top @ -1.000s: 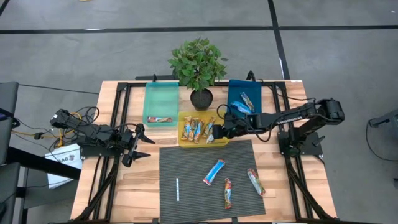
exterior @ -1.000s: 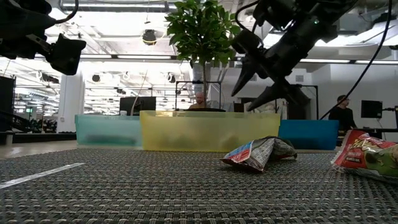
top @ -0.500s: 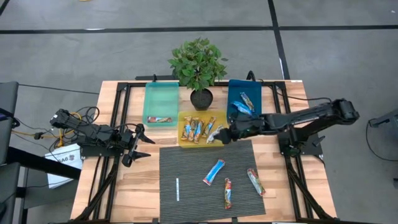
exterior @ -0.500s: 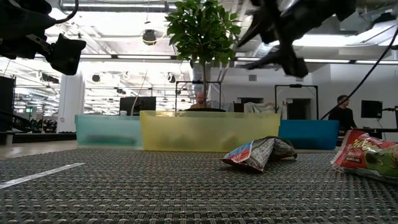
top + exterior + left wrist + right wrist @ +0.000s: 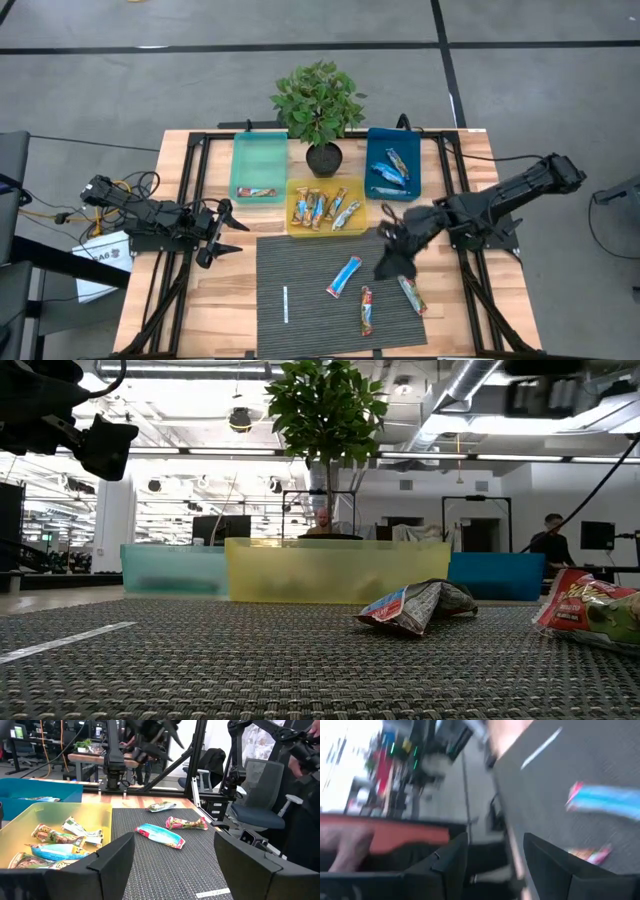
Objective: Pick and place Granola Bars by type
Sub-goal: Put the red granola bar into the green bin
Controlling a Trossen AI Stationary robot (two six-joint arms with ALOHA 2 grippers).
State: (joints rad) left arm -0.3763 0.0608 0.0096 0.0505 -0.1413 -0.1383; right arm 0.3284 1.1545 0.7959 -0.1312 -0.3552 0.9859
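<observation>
Wooden worktop carries a dark mat with three loose Granola Bars: blue, red-orange and multicoloured. We should lower the right tool, fingers apart and empty, squarely over one bar. Left tool waits open. Motion blur hides wrapper labels.

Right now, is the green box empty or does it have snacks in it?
Nearly empty. The high view shows just one granola bar lying along the near wall of the teal-green bin; the rest of its floor is bare.
</observation>
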